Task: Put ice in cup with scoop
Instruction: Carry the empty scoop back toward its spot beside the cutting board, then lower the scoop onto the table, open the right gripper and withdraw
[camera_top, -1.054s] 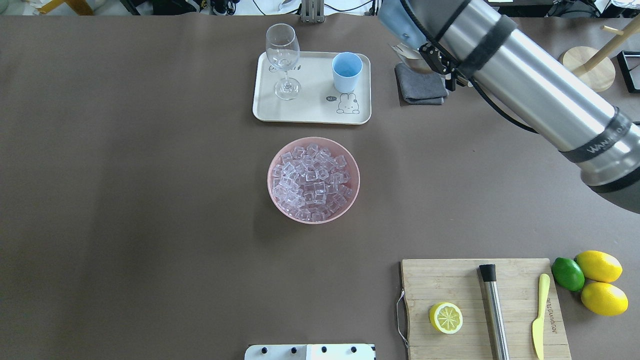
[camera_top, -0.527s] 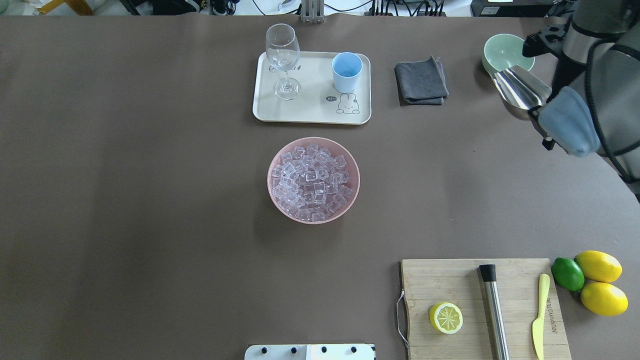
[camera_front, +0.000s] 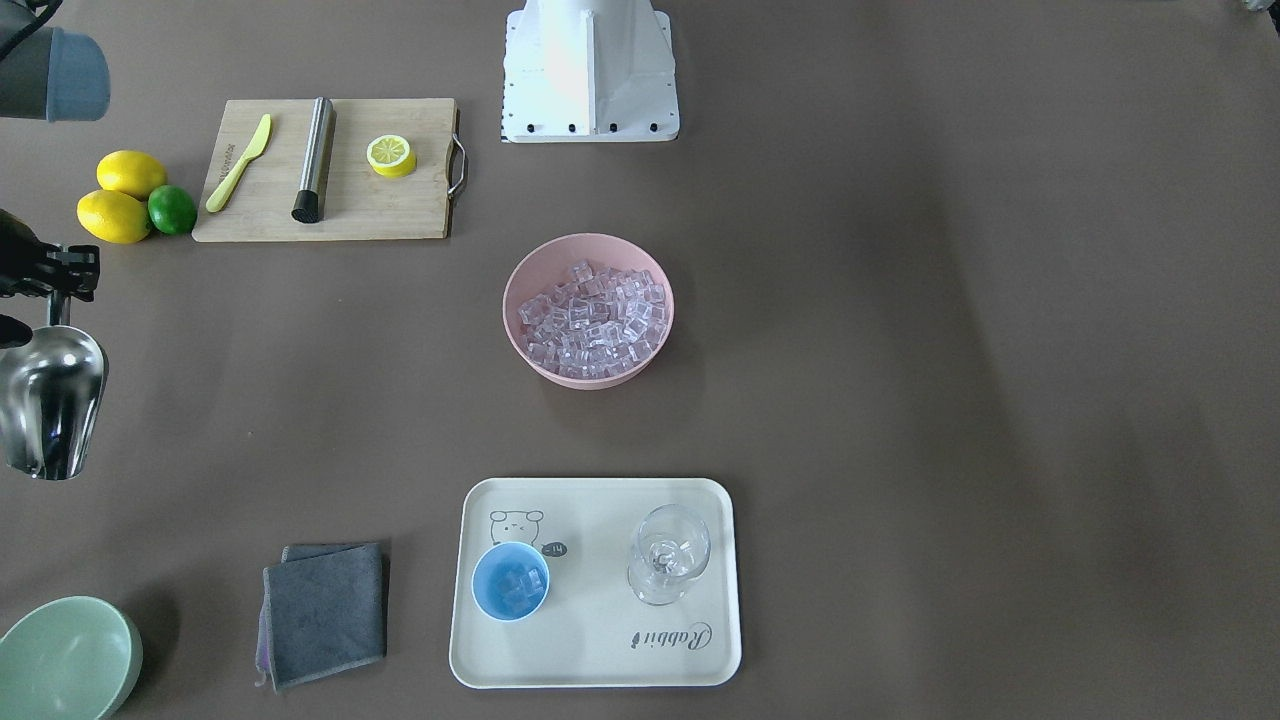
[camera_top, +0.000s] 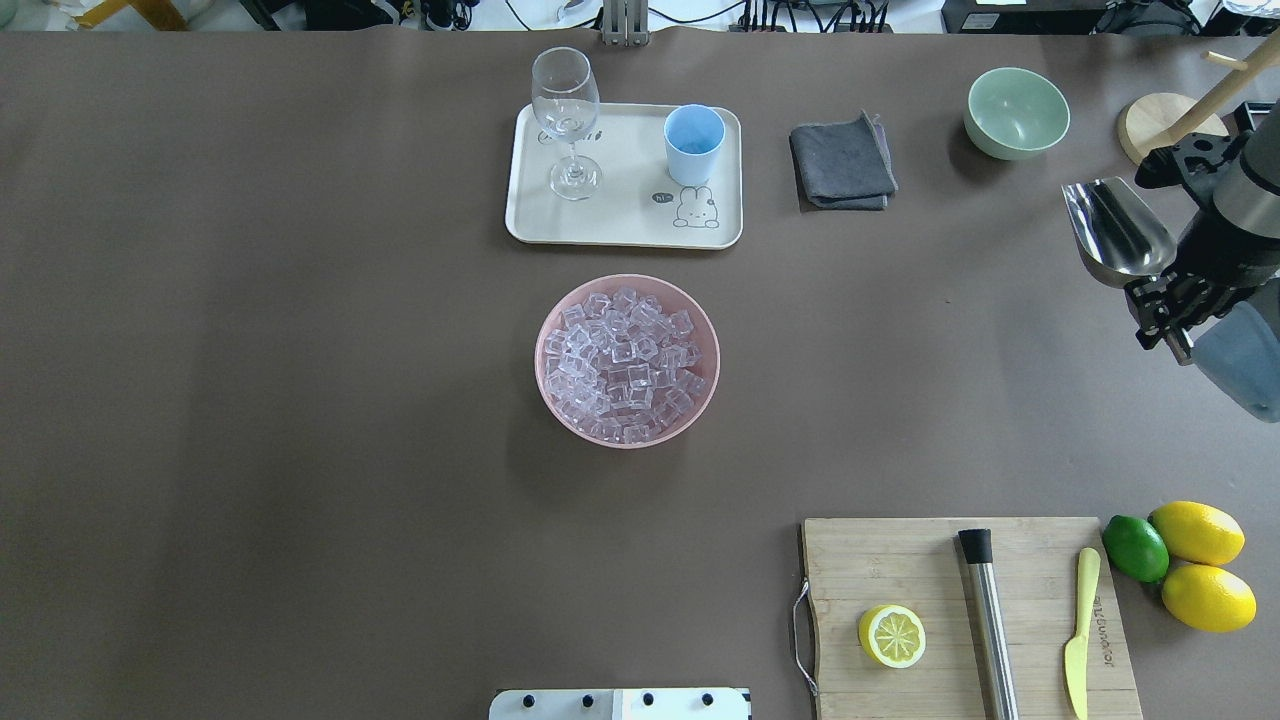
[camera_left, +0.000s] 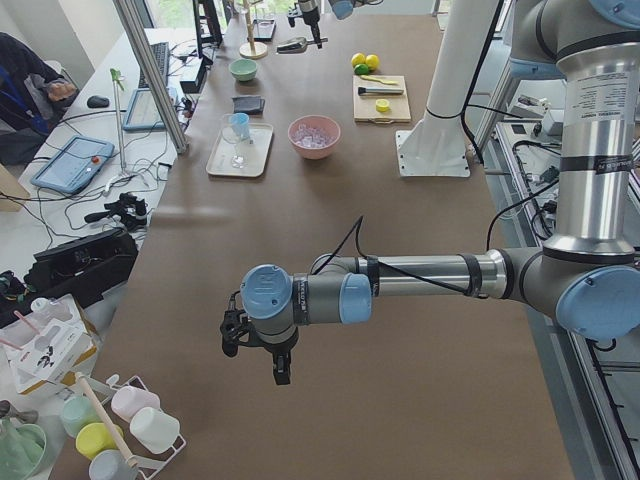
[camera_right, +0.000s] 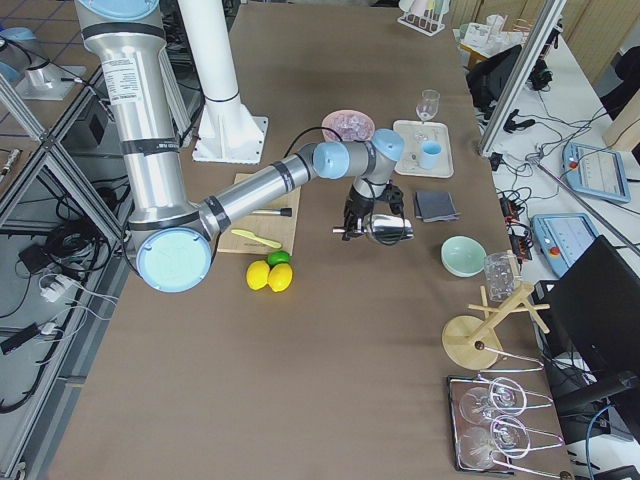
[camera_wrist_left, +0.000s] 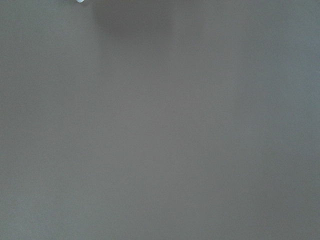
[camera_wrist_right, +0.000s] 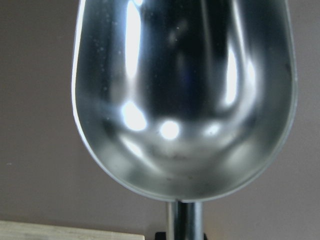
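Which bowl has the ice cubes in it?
The pink bowl in the middle, heaped with ice. The pale green bowl beside the grey cloth is empty.

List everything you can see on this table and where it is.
tray: one, cream, far centre
cup: one, light blue, on tray
glass: one, clear, on tray
pink bowl: one, table centre
ice: many, clear, heaped in pink bowl; few in cup
scoop: one, steel, empty, in right gripper
cloth: one, grey, right of tray
green bowl: one, right of cloth
stand: one, wooden, far right
board: one, wooden, near right
lemon half, steel cylinder, yellow knife: one each, on board
lemons: two, yellow, right of board
lime: one, green, beside lemons
right gripper: one, black, shut on scoop
left gripper: one, black, over bare table, jaws open
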